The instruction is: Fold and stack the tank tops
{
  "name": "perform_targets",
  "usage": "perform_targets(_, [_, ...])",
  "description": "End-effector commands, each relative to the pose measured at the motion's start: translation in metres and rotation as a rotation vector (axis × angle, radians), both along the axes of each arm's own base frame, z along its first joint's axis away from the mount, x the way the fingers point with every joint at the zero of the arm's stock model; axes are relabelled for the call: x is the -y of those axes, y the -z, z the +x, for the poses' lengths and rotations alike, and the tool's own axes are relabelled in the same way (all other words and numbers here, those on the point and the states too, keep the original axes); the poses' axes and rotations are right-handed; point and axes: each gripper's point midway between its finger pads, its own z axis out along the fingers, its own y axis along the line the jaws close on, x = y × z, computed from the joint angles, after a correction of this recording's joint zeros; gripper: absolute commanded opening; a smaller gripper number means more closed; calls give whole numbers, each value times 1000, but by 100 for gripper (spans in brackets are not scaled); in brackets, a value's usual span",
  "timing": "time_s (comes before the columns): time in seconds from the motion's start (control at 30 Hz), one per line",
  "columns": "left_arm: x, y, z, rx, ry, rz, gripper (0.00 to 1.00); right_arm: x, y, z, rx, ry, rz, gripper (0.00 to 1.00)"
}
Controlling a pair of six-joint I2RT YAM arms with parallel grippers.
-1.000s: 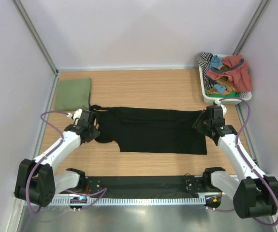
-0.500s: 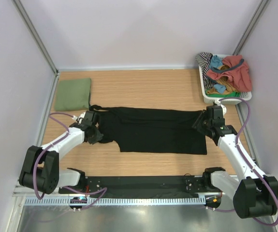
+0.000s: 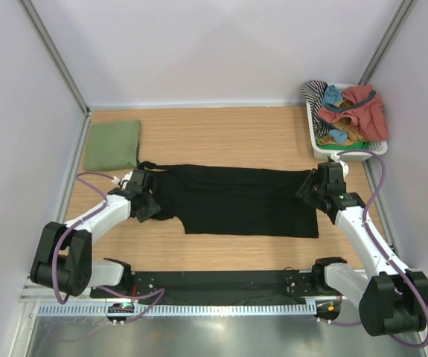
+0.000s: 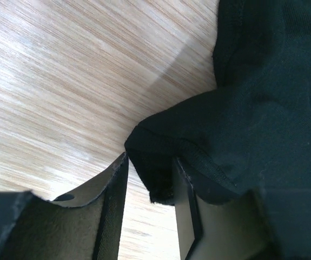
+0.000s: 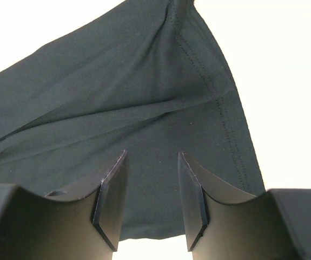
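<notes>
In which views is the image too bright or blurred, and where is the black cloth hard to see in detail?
Right wrist: the background is blown out white, while the black tank top shows clear seams. Left wrist: glare streaks on the table; the near fingers look soft. Top external: evenly lit, but the black cloth shows almost no folds.

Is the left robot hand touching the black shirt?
Touching. In the left wrist view, a corner of the black tank top sits between the left gripper's jaws, against the right-hand one.

Matt black cloth tank top on wood-grain table.
</notes>
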Motion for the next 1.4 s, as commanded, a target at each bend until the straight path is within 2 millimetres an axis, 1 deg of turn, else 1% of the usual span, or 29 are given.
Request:
perform_targets(0.0, [-5,7,-1,-36,-7,34,40,-3,-8,7,49,-6,11,47])
perform_targets(0.03, [0,9,-2,-49,4,17,41,-3,-7,7,51,-6,13,47])
perform_targets(0.1, [2,13,-2,-73,7,12,39,-4,-7,8,52,-10,15,47])
perform_targets(0.13, [2,14,-1,-76,10,15,33,-4,-7,8,50,-12,16,47])
perform_targets(0.2, [0,16,2,-71,19,31,24,-5,-9,10,53,-12,21,47])
perform_targets(0.27, [0,22,3,-81,24,35,3,-6,-11,10,55,-15,24,47])
perform_targets(0.3, [2,24,7,-74,23,22,0,-6,-13,10,61,-15,27,47])
perform_targets(0.33, [1,29,7,-91,28,11,0,-7,-16,10,68,-17,30,47])
perform_targets(0.4, [1,30,10,-97,30,-1,0,-7,-19,11,76,-16,36,47])
perform_targets(0.43, [-1,27,14,-91,31,7,0,-7,-21,11,80,-17,35,47])
perform_targets(0.5, [-11,20,14,-94,33,65,0,-7,-24,11,83,-20,33,47])
perform_targets(0.53, [-13,9,22,-69,29,79,0,-7,-24,10,80,-21,31,47])
perform_targets(0.6, [-15,-13,27,-36,51,97,0,-7,-25,11,85,-22,33,47])
perform_targets(0.63, [-15,-35,45,17,55,114,0,-9,-25,12,88,-21,41,47])
perform_targets(0.67, [-23,-42,36,-34,61,165,0,-10,-26,15,93,-24,49,47])
perform_targets(0.7, [-34,-54,40,-23,36,248,0,-14,-27,16,92,-36,66,47])
perform_targets(0.73, [-36,-68,48,0,30,274,0,-15,-27,18,92,-40,72,47])
perform_targets(0.8, [-45,-74,45,-15,11,336,0,-16,-28,22,82,-40,71,47])
perform_targets(0.83, [-57,-80,45,-7,-21,400,0,-22,-29,22,77,-68,92,47])
perform_targets(0.87, [-66,-80,40,-27,-39,443,0,-22,-30,23,74,-72,92,47])
perform_targets(0.9, [-75,-83,39,-24,-78,490,0,-24,-29,26,63,-76,98,47])
perform_targets(1.0, [-90,-83,36,-40,-137,552,0,-25,-31,29,56,-75,104,47])
perform_targets(1.03, [-99,-86,34,-47,-162,597,0,-26,-33,30,61,-74,106,46])
perform_targets(1.1, [-107,-90,34,-50,-208,642,0,-25,-37,29,74,-71,107,46])
perform_targets(1.13, [-114,-94,29,-63,-222,683,0,-25,-38,28,79,-69,107,46])
perform_targets(1.23, [-121,-100,23,-57,-265,721,0,-24,-40,24,89,-68,104,46])
perform_targets(1.3, [-120,-98,20,-49,-262,716,1,-23,-35,20,75,-62,108,47])
perform_targets(1.33, [-119,-98,20,-41,-263,707,2,-24,-31,18,65,-61,114,48])
perform_targets(1.37, [-117,-91,16,-51,-251,687,7,-28,-24,13,45,-71,136,49])
